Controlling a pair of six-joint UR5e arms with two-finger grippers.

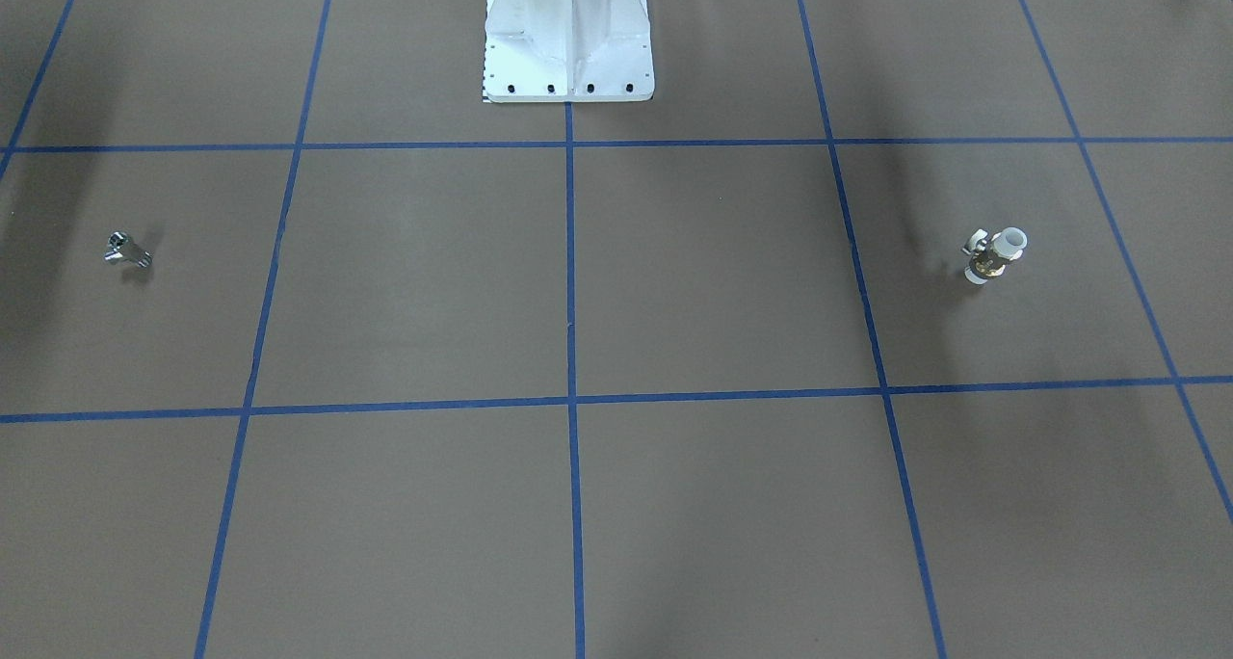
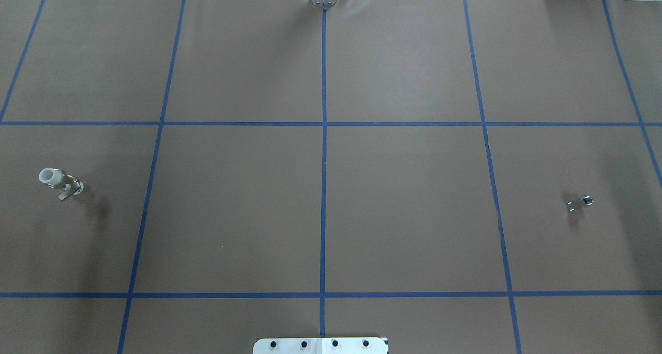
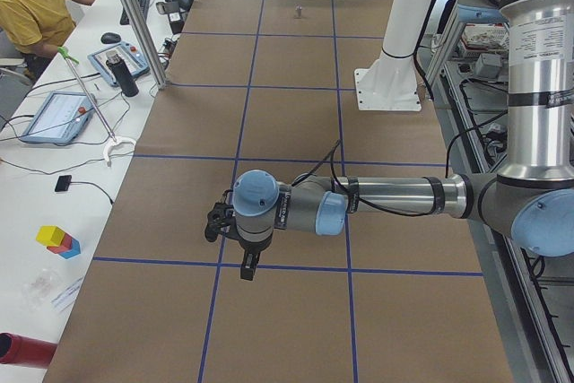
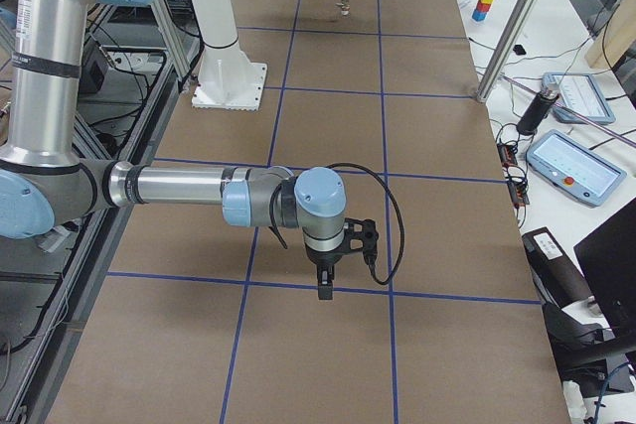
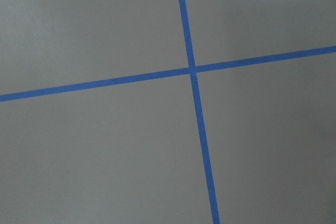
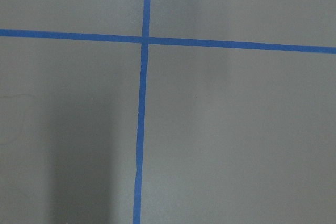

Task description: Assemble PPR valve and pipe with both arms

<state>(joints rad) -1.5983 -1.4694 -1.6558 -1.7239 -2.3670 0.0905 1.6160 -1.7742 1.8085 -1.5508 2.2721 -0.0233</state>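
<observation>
The PPR valve (image 1: 996,254), white ends with a brass middle, lies on the brown table on my left side; it also shows in the overhead view (image 2: 59,182) and far off in the exterior right view (image 4: 344,2). The pipe (image 1: 125,250), a tiny silver stub, lies on my right side (image 2: 580,202). My left gripper (image 3: 247,266) hangs above the table, seen only in the exterior left view. My right gripper (image 4: 324,290) shows only in the exterior right view. I cannot tell whether either is open or shut. Both wrist views show only bare table and tape.
The white bolted pedestal (image 1: 568,42) stands at the robot's edge of the table, in the middle. Blue tape lines (image 2: 324,162) divide the brown surface into squares. A person in yellow (image 3: 31,6) sits beside the table with tablets (image 3: 54,114) and cables.
</observation>
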